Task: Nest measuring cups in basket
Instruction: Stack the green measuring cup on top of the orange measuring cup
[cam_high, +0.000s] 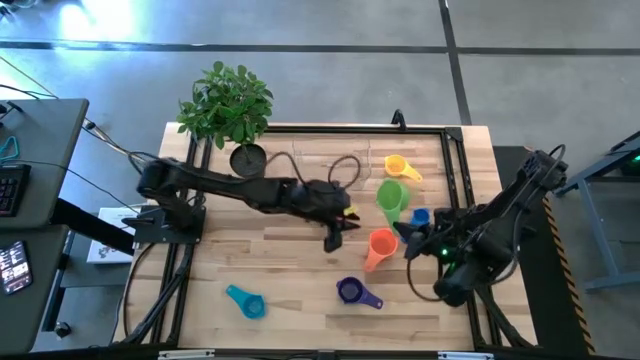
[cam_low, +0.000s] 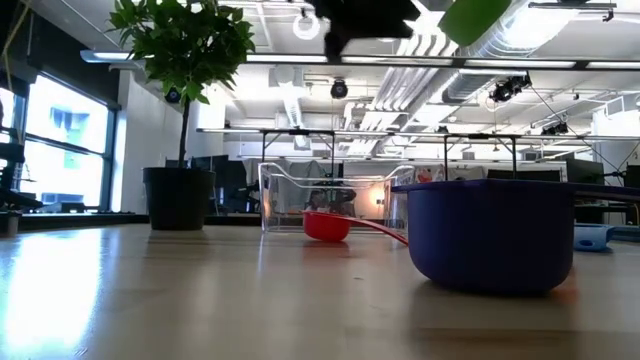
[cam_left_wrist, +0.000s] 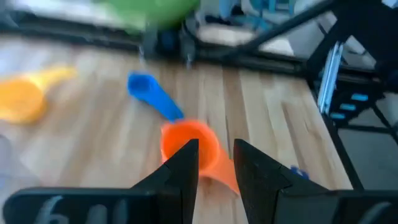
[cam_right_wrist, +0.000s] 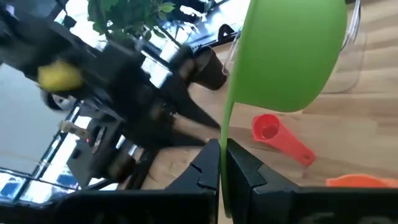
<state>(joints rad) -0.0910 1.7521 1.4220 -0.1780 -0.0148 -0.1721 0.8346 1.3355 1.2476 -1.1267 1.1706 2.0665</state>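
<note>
Clenching the green cup's (cam_right_wrist: 292, 56) handle, the right pincer (cam_right_wrist: 221, 163) held it aloft over the bench (cam_high: 280, 290). The left pincer (cam_left_wrist: 215, 163) hung released above the red cup (cam_high: 381, 246). The basket (cam_low: 325, 200) at the bench's far edge looked empty; nesting had barely begun.

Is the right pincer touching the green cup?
Touching. The right wrist view shows the right pincer shut on the green cup, its thin flat handle clamped between the two dark fingers and the bowl held up above the table.
</note>
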